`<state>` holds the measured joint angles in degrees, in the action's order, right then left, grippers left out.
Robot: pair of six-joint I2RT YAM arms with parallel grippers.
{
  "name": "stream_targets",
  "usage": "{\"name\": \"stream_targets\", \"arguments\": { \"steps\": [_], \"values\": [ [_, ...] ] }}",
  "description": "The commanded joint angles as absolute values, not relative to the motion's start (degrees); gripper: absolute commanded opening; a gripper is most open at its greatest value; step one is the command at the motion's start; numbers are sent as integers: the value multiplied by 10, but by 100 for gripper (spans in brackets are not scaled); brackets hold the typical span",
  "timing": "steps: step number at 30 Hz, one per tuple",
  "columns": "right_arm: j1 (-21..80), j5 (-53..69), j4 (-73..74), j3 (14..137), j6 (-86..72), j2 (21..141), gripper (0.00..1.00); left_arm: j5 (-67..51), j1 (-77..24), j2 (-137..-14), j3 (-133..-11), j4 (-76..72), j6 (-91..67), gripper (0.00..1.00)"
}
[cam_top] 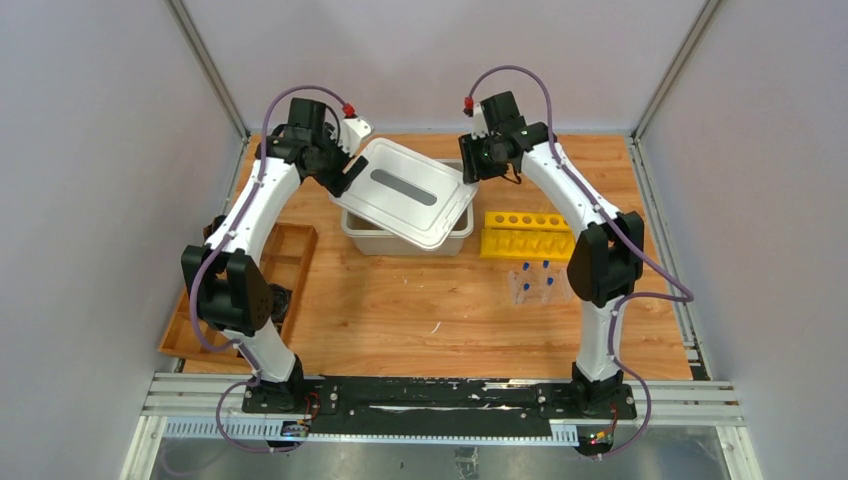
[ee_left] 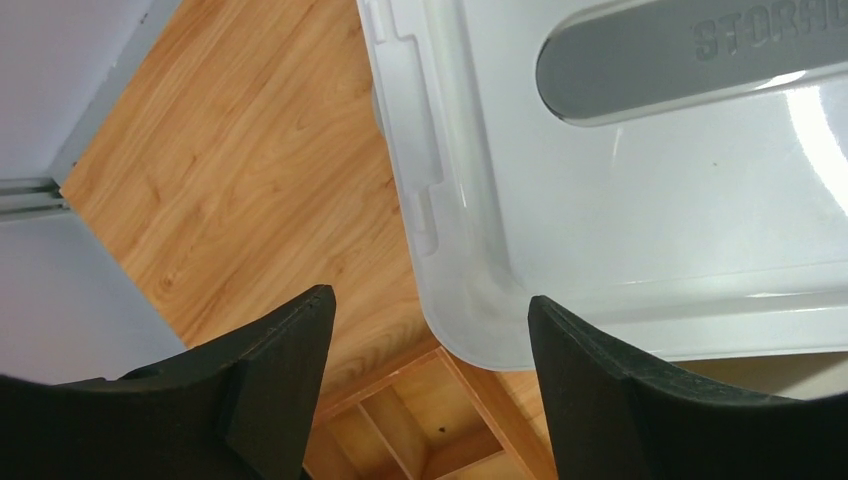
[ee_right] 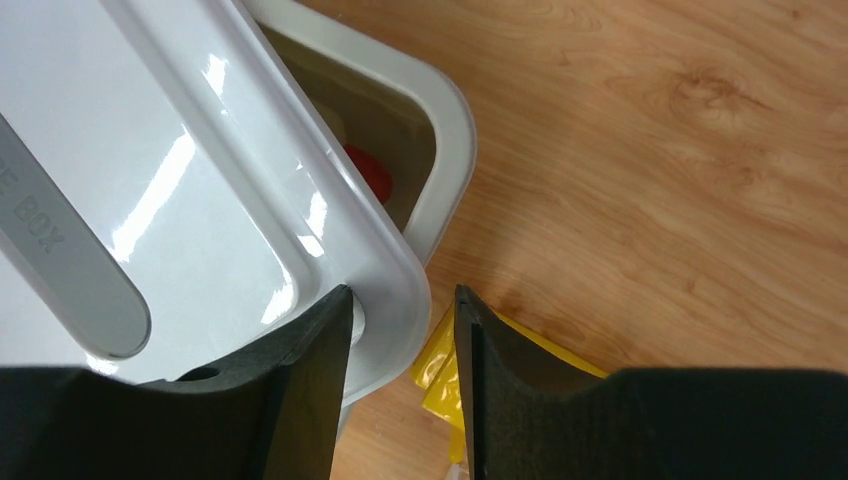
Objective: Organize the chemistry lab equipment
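Clear blue-capped test tubes (cam_top: 535, 283) unsorted; step: white plastic lid (cam_top: 415, 190) askew on whitish plastic bin (cam_top: 400, 243). Left gripper (ee_left: 428, 300) open beside it, right gripper (ee_right: 402, 292) unclamped astride rim. Next: pinch, lift.

The bin (cam_top: 400, 242) is sitting at the back middle of the tabletop (cam_top: 420, 310). The lid (cam_top: 410, 190) is lying askew on top of it, with its corners overhanging the rim. The tube rack (cam_top: 525, 235) is standing just to the bin's right, and the test tubes (cam_top: 535, 282) are lying flat in a cluster in front of that rack. The tray (cam_top: 290, 250) is lying along the tabletop's left edge. The left end effector (ee_left: 430, 305) is sitting at the lid's left corner, and the right end effector (ee_right: 400, 295) is straddling the lid's right rim.
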<state>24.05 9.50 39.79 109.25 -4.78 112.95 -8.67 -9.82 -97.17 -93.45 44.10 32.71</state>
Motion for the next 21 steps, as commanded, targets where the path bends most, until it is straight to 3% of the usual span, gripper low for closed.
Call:
{"name": "stream_targets", "arguments": {
  "steps": [1, 8, 13, 21],
  "values": [
    [221, 114, 426, 1153, -27, 1153, 49, -93, -95, -956, -920, 449, 335, 76],
    [220, 82, 424, 1176, -75, 1135, 62, -119, -95, -935, -896, 452, 316, 70],
    [220, 78, 422, 1119, -165, 1074, 58, -134, -95, -918, -886, 452, 298, 68],
    [255, 60, 354, 917, -292, 947, 52, -135, -95, -911, -883, 452, 268, 68]
  ]
}}
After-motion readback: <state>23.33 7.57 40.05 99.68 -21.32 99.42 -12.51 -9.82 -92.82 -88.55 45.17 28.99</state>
